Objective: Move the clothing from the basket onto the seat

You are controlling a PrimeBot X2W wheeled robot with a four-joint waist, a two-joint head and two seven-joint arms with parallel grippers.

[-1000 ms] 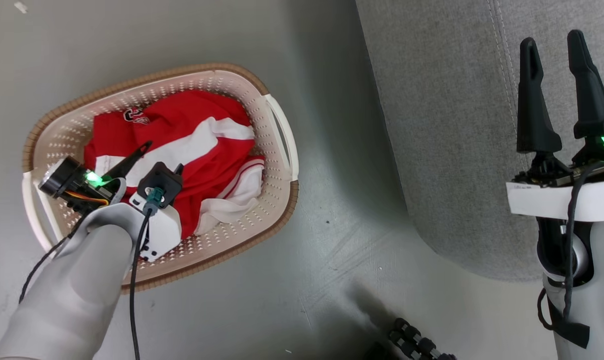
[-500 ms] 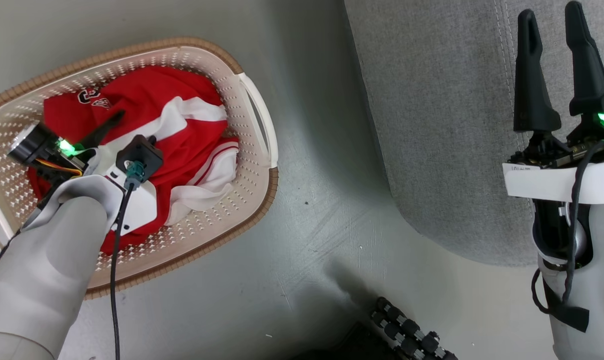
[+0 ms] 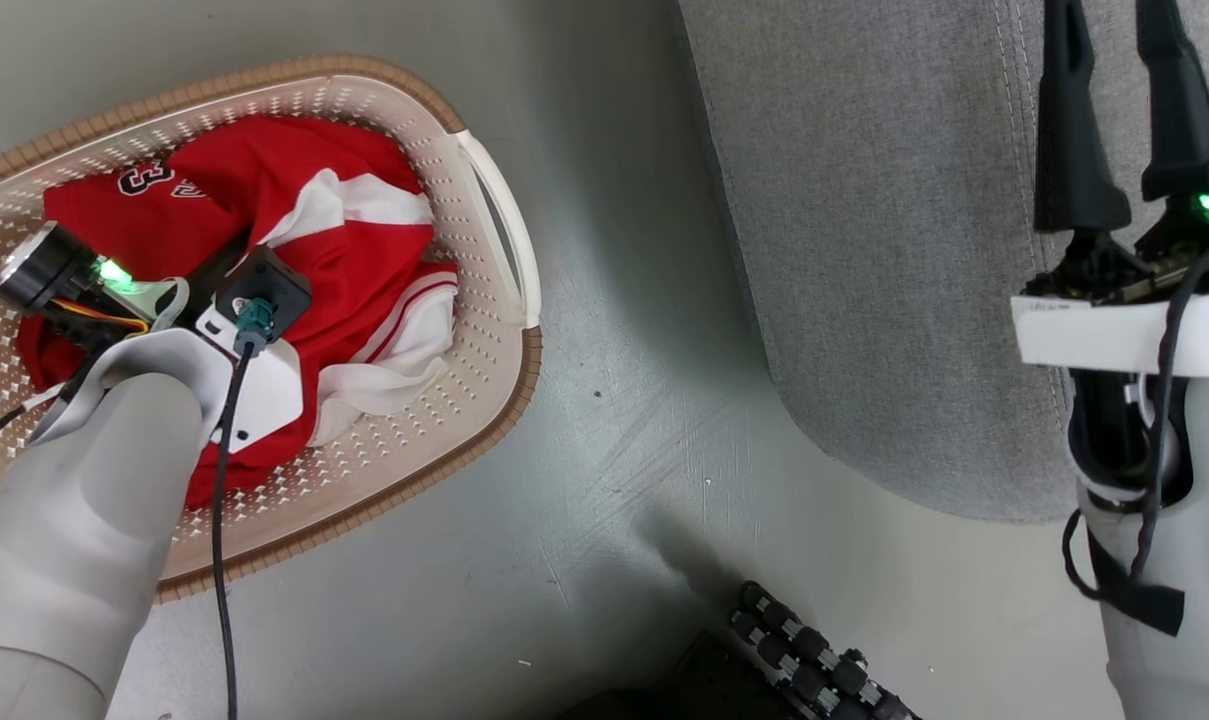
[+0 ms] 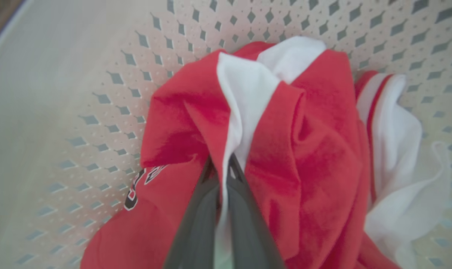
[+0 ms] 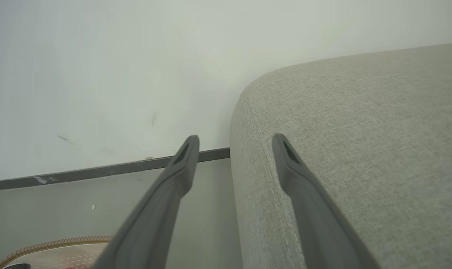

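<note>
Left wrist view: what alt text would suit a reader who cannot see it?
The left gripper pinches a raised fold of red and white clothing, which lies bunched inside a cream perforated basket.

The left end effector [image 4: 222,169] tips sit buried in clothing [image 4: 315,149] folds; the head view's left edge crops the basket [image 3: 484,330]
</note>
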